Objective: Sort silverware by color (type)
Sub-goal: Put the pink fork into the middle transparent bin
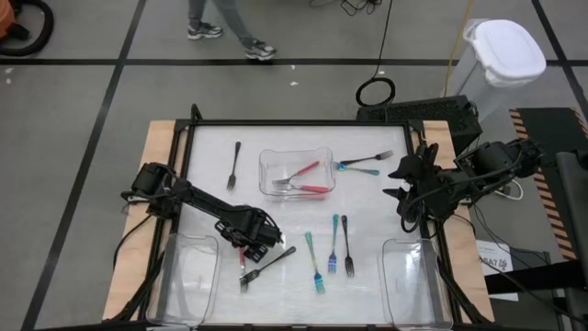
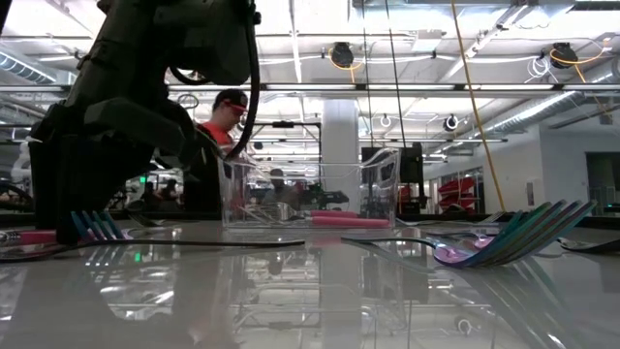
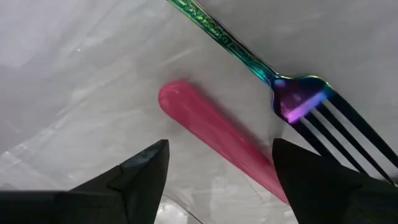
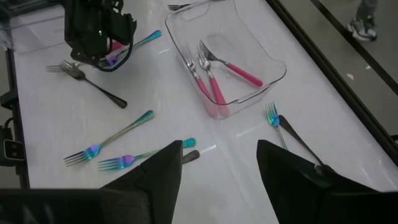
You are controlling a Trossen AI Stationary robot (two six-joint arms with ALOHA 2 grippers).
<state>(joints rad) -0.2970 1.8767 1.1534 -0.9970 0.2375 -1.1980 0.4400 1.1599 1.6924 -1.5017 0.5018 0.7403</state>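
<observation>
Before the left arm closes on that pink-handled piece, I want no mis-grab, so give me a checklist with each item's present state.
1. Left gripper open: ok.
2. Pink handle lies between its fingers: ok.
3. Neighbour out of the grab: not ok; the iridescent fork lies right beside the pink handle, its tines next to one finger.
4. Clear tray in the middle has room: ok; it holds only a few pink-handled forks.
5. Right gripper out of the way: ok; it hovers open at the table's right side.
6. Fingers low enough to pinch: ok.
</observation>
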